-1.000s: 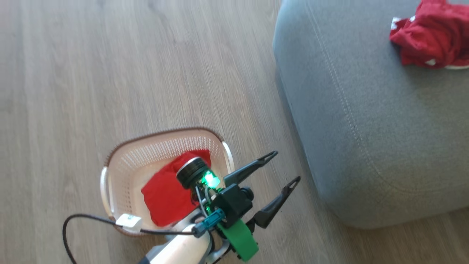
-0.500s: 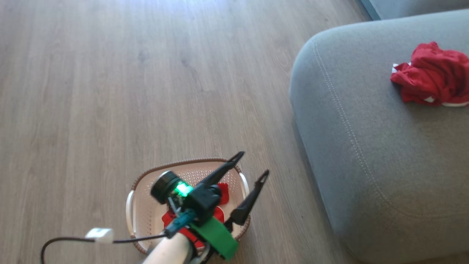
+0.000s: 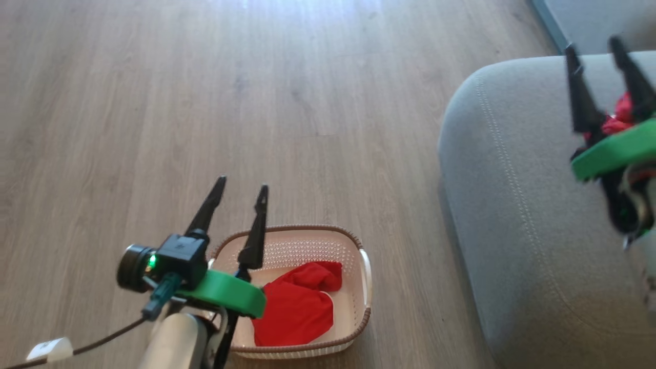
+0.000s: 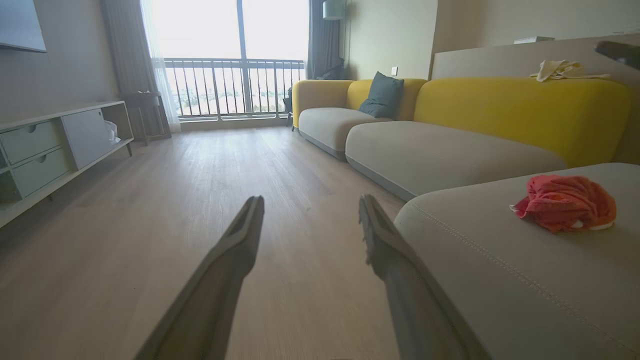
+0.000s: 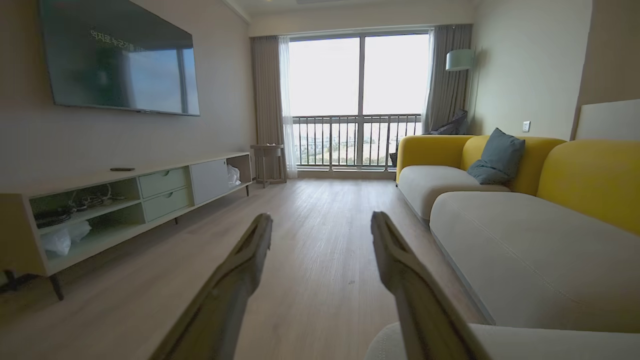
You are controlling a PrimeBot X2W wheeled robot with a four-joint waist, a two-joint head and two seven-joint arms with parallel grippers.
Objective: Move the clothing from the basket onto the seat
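The cream basket (image 3: 363,266) stands on the wooden floor, with one piece of red clothing (image 3: 300,307) lying inside it. My left gripper (image 3: 242,184) hovers at the basket's left rim, open and holding nothing, fingers pointing away over the floor. A second red garment (image 4: 565,202) lies crumpled on the grey seat (image 3: 512,230); in the head view that garment (image 3: 622,110) peeks out from behind my right gripper (image 3: 592,46). This gripper stands open above the seat, nothing between its fingers. In the wrist views the left gripper (image 4: 310,202) and right gripper (image 5: 322,219) both show empty gaps.
A long sofa (image 5: 500,250) with yellow backrests runs along the right wall beyond the seat. A low TV cabinet (image 5: 125,200) lines the left wall. A dark cable with a white tag (image 3: 48,349) trails from my left arm. Wooden floor (image 3: 230,102) stretches ahead.
The head camera has shifted. My left gripper has swung from pointing right over the basket to pointing forward at its left rim. The right gripper has come into view over the seat.
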